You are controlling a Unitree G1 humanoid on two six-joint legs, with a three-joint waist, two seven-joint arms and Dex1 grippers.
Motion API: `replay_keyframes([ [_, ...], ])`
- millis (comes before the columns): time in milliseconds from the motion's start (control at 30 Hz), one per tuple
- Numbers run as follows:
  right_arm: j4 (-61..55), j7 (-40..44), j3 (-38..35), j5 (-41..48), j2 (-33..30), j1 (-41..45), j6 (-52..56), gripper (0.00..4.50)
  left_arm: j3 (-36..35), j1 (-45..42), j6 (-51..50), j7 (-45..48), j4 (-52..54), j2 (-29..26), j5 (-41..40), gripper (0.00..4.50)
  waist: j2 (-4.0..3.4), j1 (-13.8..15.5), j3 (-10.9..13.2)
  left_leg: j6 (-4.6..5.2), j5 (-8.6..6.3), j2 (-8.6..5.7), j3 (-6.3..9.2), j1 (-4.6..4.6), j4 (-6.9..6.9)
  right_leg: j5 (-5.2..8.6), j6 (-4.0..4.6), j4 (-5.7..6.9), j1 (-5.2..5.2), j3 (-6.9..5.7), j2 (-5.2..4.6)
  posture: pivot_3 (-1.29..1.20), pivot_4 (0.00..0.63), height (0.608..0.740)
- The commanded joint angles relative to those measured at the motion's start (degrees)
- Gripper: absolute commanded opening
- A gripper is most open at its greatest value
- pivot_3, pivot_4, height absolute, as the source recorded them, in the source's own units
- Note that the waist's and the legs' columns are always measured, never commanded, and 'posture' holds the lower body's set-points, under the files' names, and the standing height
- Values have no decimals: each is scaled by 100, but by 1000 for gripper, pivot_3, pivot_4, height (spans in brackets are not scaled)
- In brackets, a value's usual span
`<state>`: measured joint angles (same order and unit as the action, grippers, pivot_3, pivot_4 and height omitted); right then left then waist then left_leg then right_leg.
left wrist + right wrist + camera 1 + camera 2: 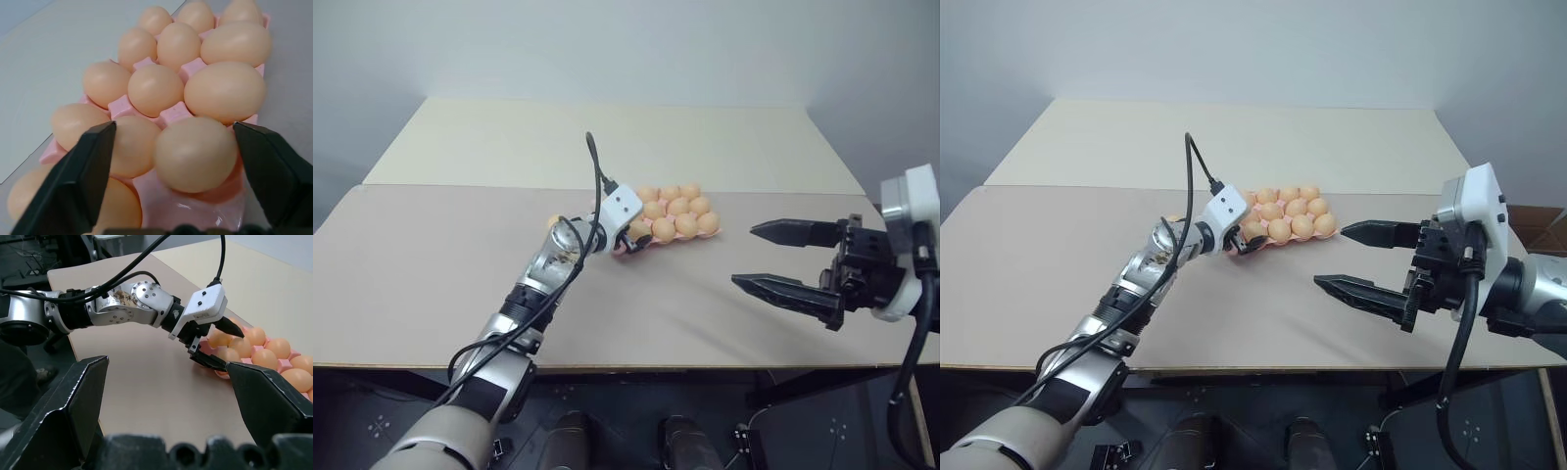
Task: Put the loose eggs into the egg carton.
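A: Far left first: one of the loose eggs (pixel 553 222) lying on the table (pixel 431 264), just beside the left arm's wrist, apart from the rest.

B: Then the left gripper (pixel 171 147), fingers wide apart, nothing clamped, straddling an egg at the near end of the egg carton (pixel 710 233).

A: Seated?

B: Looks so; resting in its cup with a clear gap to only one finger. Judged released.

A: Carton itself?

B: Mid-table, pale pink, nearly full of eggs, touching rows.

A: Best way out, then?

B: Straight back along the fingers, level, no sideways sweep; neighbours sit close on one side and could be nudged out of their cups. Only then across to the stray egg by the wrist.

A: And to the right?

B: Right gripper (pixel 783 259), also spread wide and empty, hovering above the table, well apart from the carton. Best left parked there.
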<state>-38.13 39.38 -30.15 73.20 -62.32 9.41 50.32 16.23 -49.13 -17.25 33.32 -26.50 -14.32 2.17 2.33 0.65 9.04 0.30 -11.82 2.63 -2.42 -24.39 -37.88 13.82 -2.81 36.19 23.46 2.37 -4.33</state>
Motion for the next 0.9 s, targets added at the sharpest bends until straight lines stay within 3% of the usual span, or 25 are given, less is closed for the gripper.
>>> replay_keyframes([
  [33,-53,11,-110,54,-17,92,-134,4500,-162,-93,143,69,260,-46,-5,4453,0,0,0,0,0,0,0,1,0,0,0,0,0,0,0,0,150,740],
  [300,-127,-78,-70,-32,84,37,-177,4500,-481,258,-292,237,1391,-412,-130,4453,0,-15,0,0,0,1,0,0,0,0,0,0,0,0,0,0,150,740],
  [533,-307,-446,-133,73,294,-143,-142,4500,-1491,1436,-1929,62,3735,-1150,-506,4453,-2,-69,-1,0,0,7,1,8,0,0,0,9,-2,2,2,0,150,740],
  [733,-212,-170,-194,146,185,-246,-113,4500,-2488,2718,-3377,613,5560,-2289,-1208,4453,-2,-64,-1,-2,1,10,1,15,0,0,1,8,-9,-1,3,0,150,740],
  [900,167,606,-319,-41,9,-203,-205,4500,-3589,3350,-4002,1282,6041,-3187,-2084,4453,-2,-64,0,-2,1,15,-2,20,0,-1,5,4,-9,-2,3,0,150,740],
])
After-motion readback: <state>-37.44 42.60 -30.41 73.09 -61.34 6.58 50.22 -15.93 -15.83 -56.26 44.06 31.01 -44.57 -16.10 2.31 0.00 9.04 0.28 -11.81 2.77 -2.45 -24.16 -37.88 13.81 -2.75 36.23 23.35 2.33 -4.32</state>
